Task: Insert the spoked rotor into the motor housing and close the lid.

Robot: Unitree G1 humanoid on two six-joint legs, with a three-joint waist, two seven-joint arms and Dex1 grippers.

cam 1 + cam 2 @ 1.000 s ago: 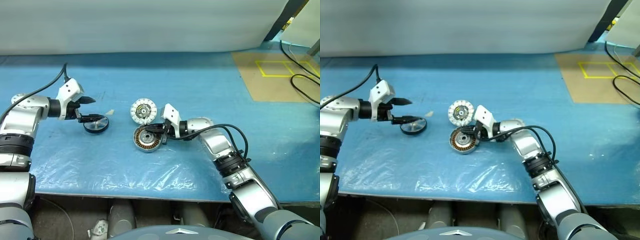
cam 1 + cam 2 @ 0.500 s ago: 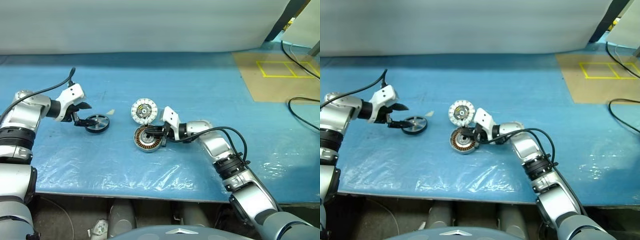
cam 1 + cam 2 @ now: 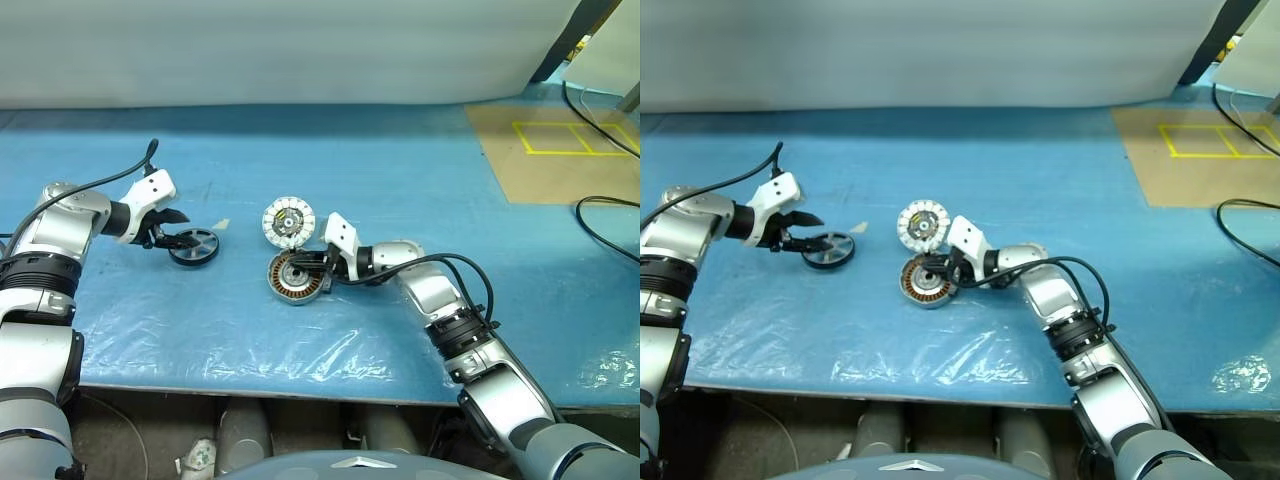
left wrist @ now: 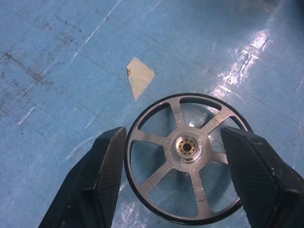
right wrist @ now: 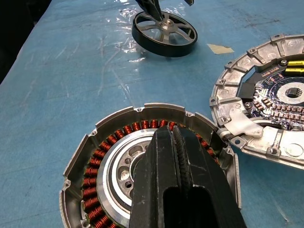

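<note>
The spoked rotor [image 3: 193, 246], a dark wheel with a silver hub, lies flat on the blue table at the left. My left gripper [image 3: 178, 238] is open and hovers over it. The motor housing [image 3: 295, 278], with copper windings around a silver hub, lies at the middle. My right gripper [image 3: 303, 266] is shut, its tips [image 5: 173, 137] over the housing's hub. The lid [image 3: 287, 222], segmented face up, lies just behind the housing and touches its edge.
A small paper scrap [image 3: 219, 224] lies just beyond the rotor. Crinkled clear plastic [image 3: 260, 340] covers the table's front strip, near its edge. At the back right lie a brown board with yellow tape [image 3: 555, 140] and black cables [image 3: 610, 165].
My left gripper has come down toward the rotor and its fingers have narrowed above it. The right arm, housing and lid have not moved.
</note>
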